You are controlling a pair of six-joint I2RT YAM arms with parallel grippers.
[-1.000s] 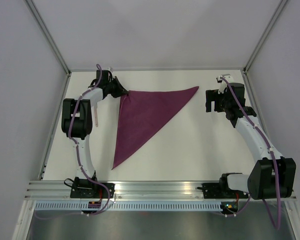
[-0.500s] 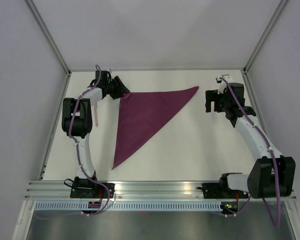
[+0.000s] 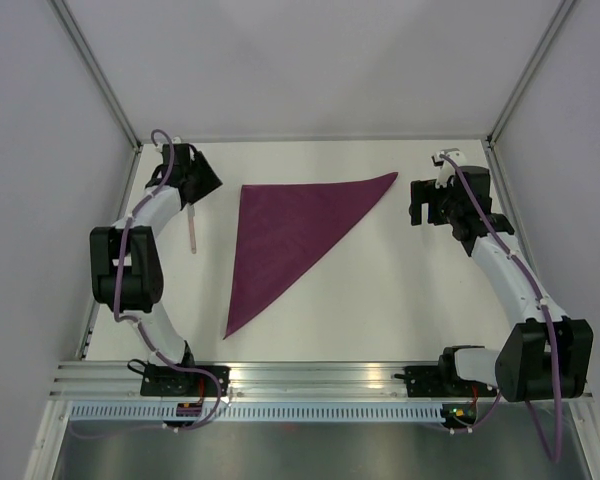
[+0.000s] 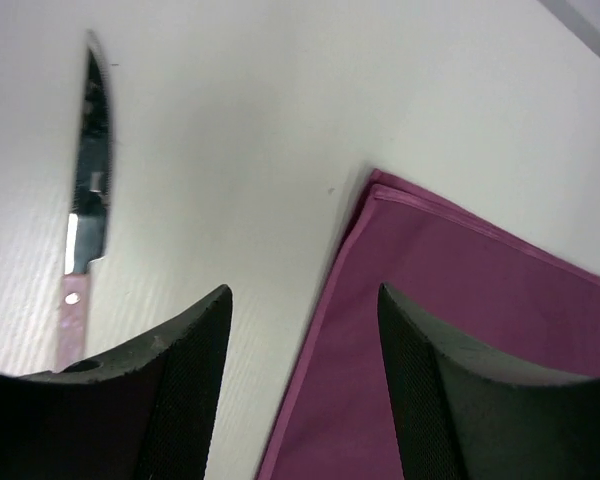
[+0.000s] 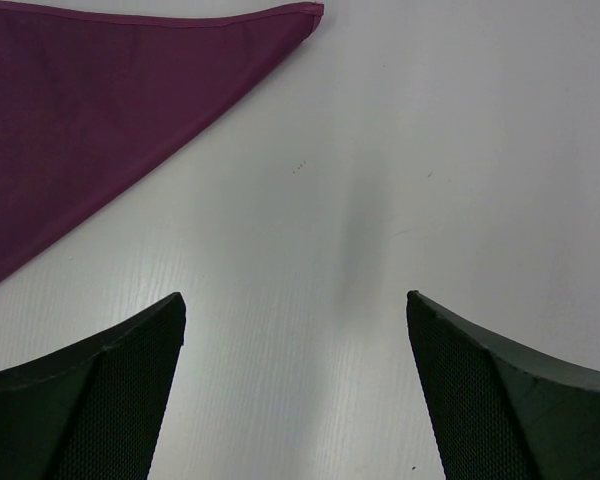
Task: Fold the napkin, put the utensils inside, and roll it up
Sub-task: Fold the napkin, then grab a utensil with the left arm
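Observation:
The purple-maroon napkin [image 3: 290, 230] lies flat on the white table, folded into a triangle, with one corner at the back left and one at the back right. My left gripper [image 3: 204, 184] is open just left of the back-left corner; in the left wrist view the napkin [image 4: 480, 300] edge passes under my left gripper [image 4: 303, 295], nothing held. One utensil, a knife [image 3: 192, 235] with a pink handle, lies left of the napkin; its blade shows in the left wrist view of the knife [image 4: 88, 170]. My right gripper [image 3: 417, 203] stands open right of the napkin [image 5: 80, 100]; nothing sits in my right gripper [image 5: 295, 297].
White walls with metal corner posts [image 3: 100, 80] close in the table on three sides. The rail [image 3: 310, 380] with both arm bases runs along the near edge. Bare white table [image 3: 380, 290] lies between the napkin and the right arm.
My left gripper has opened, let go of the napkin's back-left corner and drawn back to the left. The corner now lies flat. The right arm has not moved.

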